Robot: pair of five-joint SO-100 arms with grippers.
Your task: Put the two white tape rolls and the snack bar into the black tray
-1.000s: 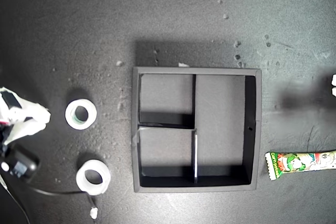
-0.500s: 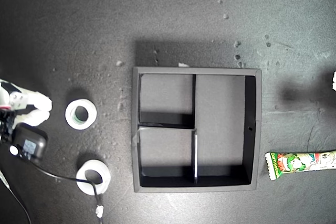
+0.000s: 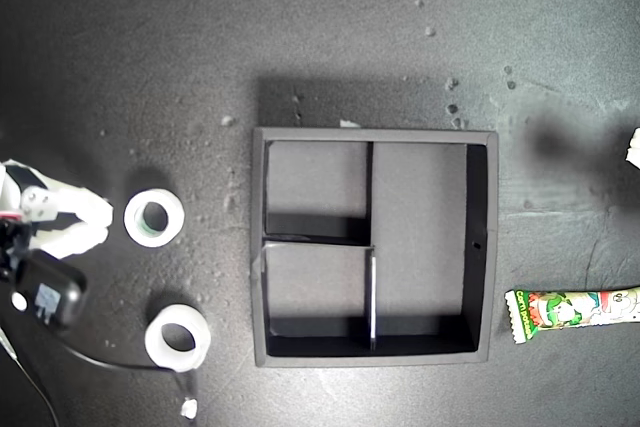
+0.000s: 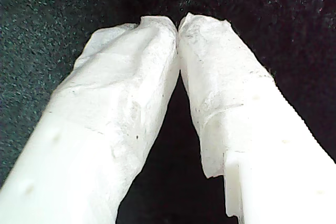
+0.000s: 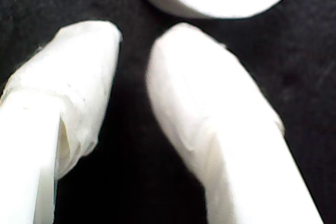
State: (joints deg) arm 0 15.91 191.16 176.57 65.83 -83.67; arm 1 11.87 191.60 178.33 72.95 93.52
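Dark tabletop (image 3: 330, 37) | black tray (image 3: 481, 247): bare | tape rolls (image 3: 154, 218) (image 3: 178, 337), snack bar (image 3: 572, 310): outside

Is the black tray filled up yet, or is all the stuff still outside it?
Nothing is in the black tray yet. My second gripper is open beside one tape roll; the other tape roll and the snack bar lie outside. My first gripper is shut, empty.

My second gripper (image 5: 134, 40) has two thick white fingers (image 5: 210, 124) wrapped in creased white tape, with rounded tips. Beside the tray (image 3: 258, 247), the same arm carries a black box-shaped camera (image 3: 45, 297) with small white marks and a thin black cable (image 3: 95, 359). My first gripper (image 4: 177, 24) has like white fingers (image 4: 121, 98), taped, wrinkled and speckled grey.
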